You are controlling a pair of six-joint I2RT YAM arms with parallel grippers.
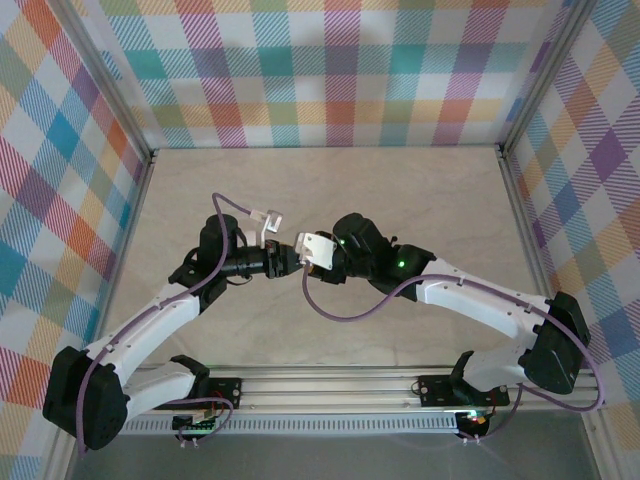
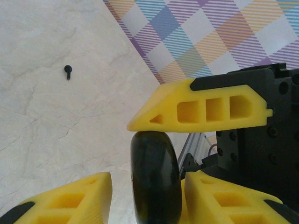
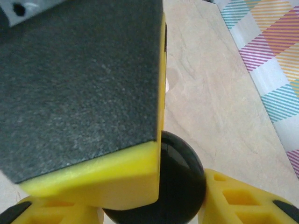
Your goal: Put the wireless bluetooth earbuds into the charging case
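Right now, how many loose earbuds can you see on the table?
1. A black earbud lies alone on the table in the left wrist view, well apart from the black case. Others may be hidden.

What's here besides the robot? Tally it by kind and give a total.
earbud: 1
case: 1
Total: 2
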